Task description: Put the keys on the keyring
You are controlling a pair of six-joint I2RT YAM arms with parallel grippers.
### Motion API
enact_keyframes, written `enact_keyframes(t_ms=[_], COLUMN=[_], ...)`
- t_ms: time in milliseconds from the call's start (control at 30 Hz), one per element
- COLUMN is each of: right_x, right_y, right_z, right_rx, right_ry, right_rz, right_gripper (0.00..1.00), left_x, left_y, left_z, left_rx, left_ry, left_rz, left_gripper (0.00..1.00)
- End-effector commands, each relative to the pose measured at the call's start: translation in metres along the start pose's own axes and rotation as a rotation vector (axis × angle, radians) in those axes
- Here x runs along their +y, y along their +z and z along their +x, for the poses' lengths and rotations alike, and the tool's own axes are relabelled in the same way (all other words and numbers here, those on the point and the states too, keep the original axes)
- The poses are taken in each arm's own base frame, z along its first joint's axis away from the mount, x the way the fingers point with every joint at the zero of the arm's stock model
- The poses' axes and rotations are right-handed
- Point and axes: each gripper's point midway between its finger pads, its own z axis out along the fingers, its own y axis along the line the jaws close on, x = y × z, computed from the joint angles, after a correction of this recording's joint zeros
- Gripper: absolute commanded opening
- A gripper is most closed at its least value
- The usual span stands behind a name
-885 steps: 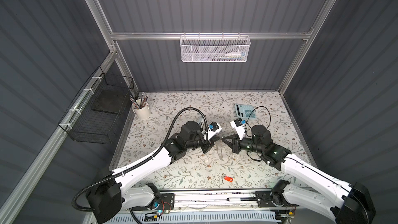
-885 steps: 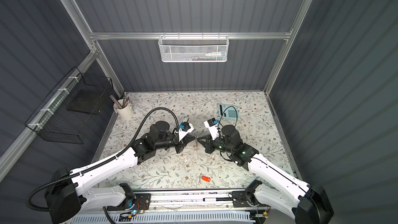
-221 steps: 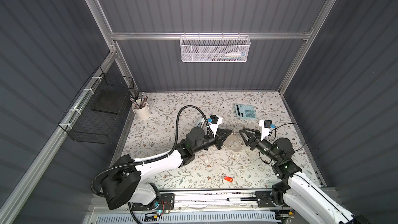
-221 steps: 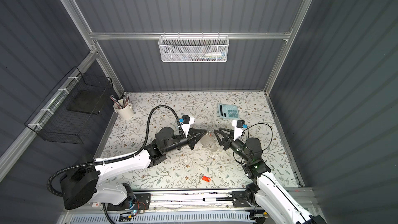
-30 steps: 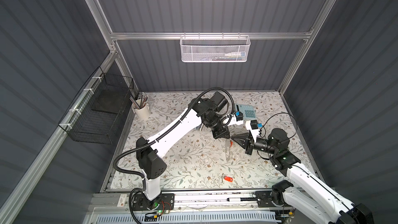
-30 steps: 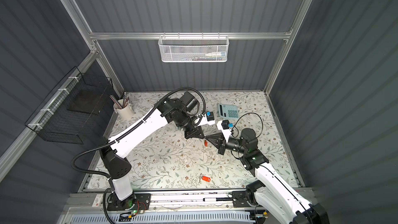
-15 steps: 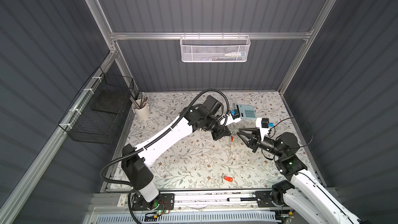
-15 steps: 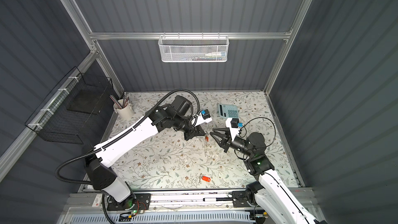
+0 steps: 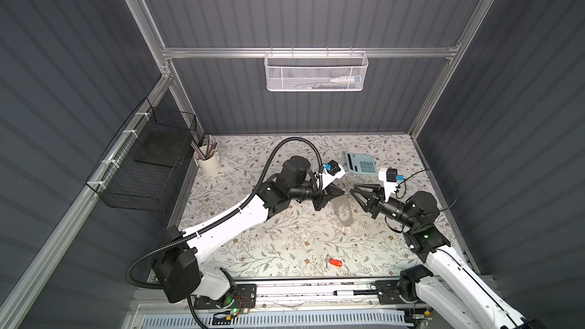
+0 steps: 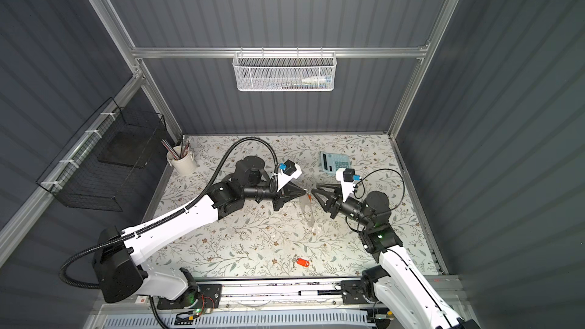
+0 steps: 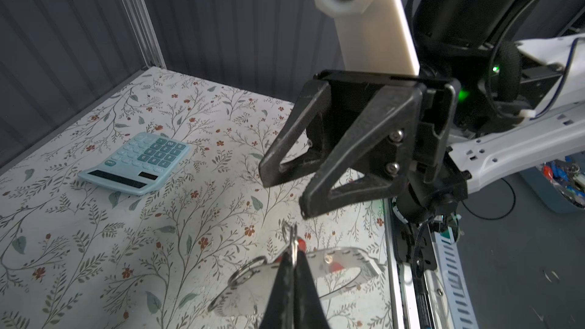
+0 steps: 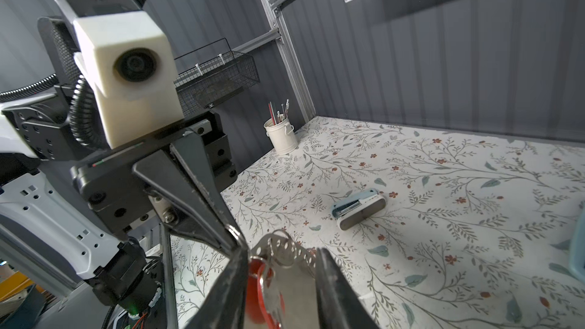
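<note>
Hanging from the shut left pincer (image 9: 343, 192) near the counter's (image 9: 285, 248) middle, the keyring (image 9: 343, 213) shows in both top views as a gray plate. It is held up, I judge, so its rim holes face the right pincer (image 9: 352, 188), whose jaws stand parted and empty just beside it. A second key (image 9: 336, 262) lies near the counter's front edge, untouched. In the left wrist view the left pincer's tips pinch thin metal at the keyring's rim. A red key (image 11: 300, 243) barely peeks behind, and whether its loop is fully threaded is unclear. In the right wrist view that key (image 12: 256, 283) dangles against the plate, cut off by the frame.
</note>
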Motion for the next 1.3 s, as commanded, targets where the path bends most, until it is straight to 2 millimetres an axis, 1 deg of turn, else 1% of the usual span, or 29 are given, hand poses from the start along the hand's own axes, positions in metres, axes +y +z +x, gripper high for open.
enact_keyframes(t_ms=[0, 267, 567, 633, 700, 800, 867, 933, 1000, 1133, 1267], right_x=[0.014, 0.016, 0.016, 0.015, 0.012, 0.008, 0.003, 0.003, 0.004, 0.007, 0.007], right_y=[0.002, 0.007, 0.011, 0.01, 0.01, 0.009, 0.007, 0.007, 0.007, 0.011, 0.012], right_z=[-0.019, -0.013, -0.012, -0.012, -0.011, -0.008, -0.007, -0.007, -0.009, -0.011, -0.006], right_rx=[-0.033, -0.015, -0.011, -0.015, -0.015, -0.009, -0.01, -0.012, -0.015, -0.013, 0.004], right_ry=[-0.016, 0.029, 0.037, 0.04, 0.044, 0.05, 0.048, 0.04, 0.036, 0.04, 0.054], right_rz=[-0.066, -0.118, -0.127, -0.118, -0.101, -0.071, -0.037, -0.034, -0.043, -0.072, -0.086], right_gripper=[0.37, 0.28, 0.23, 0.24, 0.29, 0.33, 0.35, 0.36, 0.32, 0.2, 0.07], left_x=[-0.008, -0.001, 0.004, 0.005, 0.005, 0.005, 0.004, 0.004, 0.003, 0.003, 0.006], left_y=[-0.01, -0.005, 0.005, 0.005, 0.005, 0.003, 0.003, 0.003, 0.003, 0.004, 0.003], left_z=[-0.045, -0.051, -0.05, -0.048, -0.048, -0.05, -0.049, -0.049, -0.049, -0.049, -0.054], left_rx=[-0.213, -0.317, -0.378, -0.389, -0.392, -0.4, -0.395, -0.393, -0.389, -0.387, -0.399], left_ry=[0.026, -0.02, -0.082, -0.096, -0.102, -0.099, -0.101, -0.101, -0.101, -0.103, -0.107], left_rz=[0.023, 0.012, 0.036, 0.031, 0.032, 0.029, 0.032, 0.033, 0.04, 0.042, 0.03], left_gripper=[0.0, 0.0, 0.0, 0.0, 0.0, 0.0, 0.0, 0.0, 0.0, 0.0, 0.0])
